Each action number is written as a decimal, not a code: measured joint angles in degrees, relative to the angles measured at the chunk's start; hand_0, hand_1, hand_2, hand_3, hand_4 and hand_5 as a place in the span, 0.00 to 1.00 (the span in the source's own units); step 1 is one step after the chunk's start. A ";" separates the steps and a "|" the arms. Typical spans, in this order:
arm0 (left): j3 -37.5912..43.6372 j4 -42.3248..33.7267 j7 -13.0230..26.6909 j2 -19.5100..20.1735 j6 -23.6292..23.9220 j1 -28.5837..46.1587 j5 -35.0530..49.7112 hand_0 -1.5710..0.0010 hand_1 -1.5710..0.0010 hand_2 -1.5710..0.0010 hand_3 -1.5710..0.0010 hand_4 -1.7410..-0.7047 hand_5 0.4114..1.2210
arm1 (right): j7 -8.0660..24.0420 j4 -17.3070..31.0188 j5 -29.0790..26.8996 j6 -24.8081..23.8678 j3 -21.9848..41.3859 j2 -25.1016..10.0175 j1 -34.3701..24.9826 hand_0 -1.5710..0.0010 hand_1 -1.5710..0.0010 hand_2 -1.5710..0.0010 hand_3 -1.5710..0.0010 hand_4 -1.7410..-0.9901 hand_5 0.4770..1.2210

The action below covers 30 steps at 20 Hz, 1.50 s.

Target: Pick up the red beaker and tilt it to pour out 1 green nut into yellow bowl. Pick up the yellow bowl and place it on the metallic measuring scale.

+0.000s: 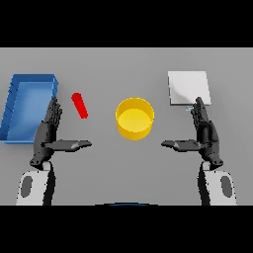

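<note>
The red beaker is a slim red cylinder, seen slanted on the grey table left of centre. A yellow bowl stands near the middle, and I see nothing inside it. At the back right lies the metallic measuring scale, a pale square plate. My left hand hovers just left of and below the beaker, fingers straight and thumb stretched toward the centre, holding nothing. My right hand mirrors it to the right of the bowl, its fingertips reaching the scale's near edge. No green nut is visible.
A blue open tray sits at the far left, right beside my left hand's fingers.
</note>
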 measured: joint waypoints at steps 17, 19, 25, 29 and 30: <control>-4.09 -6.00 1.69 6.15 -2.92 5.22 -5.83 1.00 1.00 1.00 1.00 0.55 0.24 | -4.67 -8.55 15.35 -4.20 7.61 -2.65 8.35 1.00 1.00 1.00 1.00 0.69 0.18; -4.54 -2.55 0.76 5.05 -2.52 2.78 -6.85 1.00 1.00 1.00 1.00 0.51 0.25 | -5.10 -8.51 15.04 -3.94 7.37 -2.95 8.18 1.00 1.00 1.00 1.00 0.67 0.20; -3.51 7.92 -0.79 4.51 -0.87 -5.58 -9.31 1.00 1.00 1.00 1.00 0.48 0.29 | -5.60 -8.54 14.14 -3.27 7.52 -2.51 7.83 1.00 1.00 1.00 1.00 0.61 0.21; -1.90 15.04 -3.06 4.59 -0.34 -10.78 -9.48 1.00 1.00 1.00 1.00 0.45 0.33 | -6.68 -9.03 14.48 -3.26 7.35 -3.27 8.66 1.00 1.00 1.00 1.00 0.63 0.21; -1.50 16.40 -3.64 4.50 -0.17 -12.16 -9.39 1.00 1.00 1.00 1.00 0.45 0.33 | -5.89 -8.18 14.55 -3.44 7.19 -3.13 8.11 1.00 1.00 1.00 1.00 0.63 0.21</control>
